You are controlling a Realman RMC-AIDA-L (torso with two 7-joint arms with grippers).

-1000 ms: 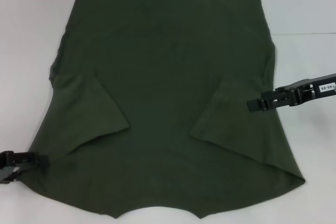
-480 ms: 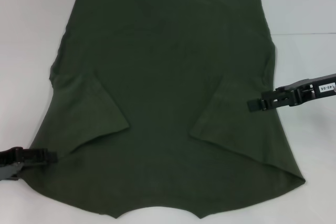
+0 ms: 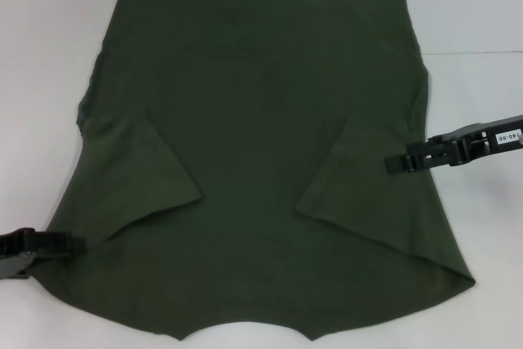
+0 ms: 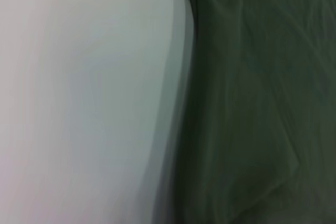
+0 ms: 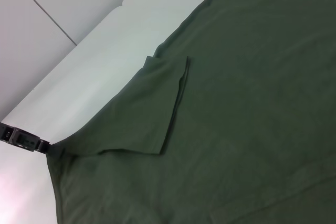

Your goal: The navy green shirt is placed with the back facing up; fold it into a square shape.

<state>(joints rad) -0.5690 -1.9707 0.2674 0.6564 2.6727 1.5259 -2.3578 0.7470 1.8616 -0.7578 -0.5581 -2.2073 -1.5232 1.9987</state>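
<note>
At near left, left gripper (image 3: 78, 243) at the shoulder edge of one navy green shirt (image 3: 253, 112); jaw state unclear. Shirt spread flat on white table (image 3: 474, 6), both sleeves folded inward. Midway right, right gripper (image 3: 392, 164) over the shirt's edge, jaw state unclear, arm label reading "140-06".

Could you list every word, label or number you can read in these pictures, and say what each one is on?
"140-06": a small white label on the right arm, just behind the right gripper, printed so it reads rotated in the head view; the digits are small, so this reading is uncertain.
The navy green shirt shows no lettering on its upturned back.
The left gripper shows no readable marking.
</note>
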